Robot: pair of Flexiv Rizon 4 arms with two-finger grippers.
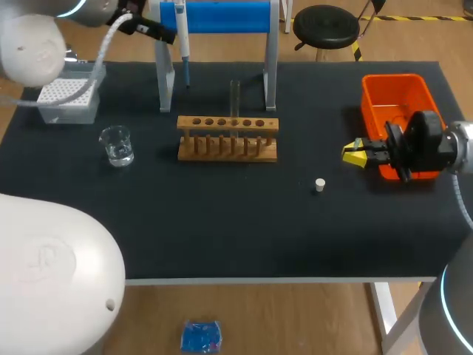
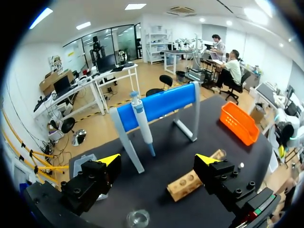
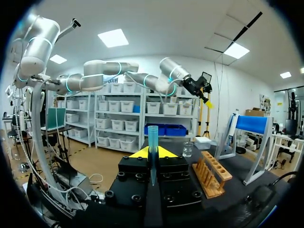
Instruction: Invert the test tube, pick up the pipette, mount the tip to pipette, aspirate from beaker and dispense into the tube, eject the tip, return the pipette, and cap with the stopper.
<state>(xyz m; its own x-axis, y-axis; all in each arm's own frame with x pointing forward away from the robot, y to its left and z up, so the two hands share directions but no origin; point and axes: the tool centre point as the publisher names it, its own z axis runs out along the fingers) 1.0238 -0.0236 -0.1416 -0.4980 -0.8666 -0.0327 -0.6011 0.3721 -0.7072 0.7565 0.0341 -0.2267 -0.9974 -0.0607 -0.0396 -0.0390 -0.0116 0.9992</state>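
Desk's (image 1: 236,229) right edge: my right hand (image 1: 349,154) closed beside the bin (image 1: 395,92). Left hand (image 2: 158,160) wide, facing the pipette (image 2: 141,124).

Open room is seen across the near half of the table (image 1: 222,237), broken only by a small stopper (image 1: 319,185) right of middle. The middle is blocked by a rack (image 1: 228,140) with an upright tube (image 1: 235,95); a narrow lane is left before the far stand (image 1: 222,16). A beaker (image 1: 117,145) and box (image 1: 68,100) are set left, a bin (image 1: 395,100) right.
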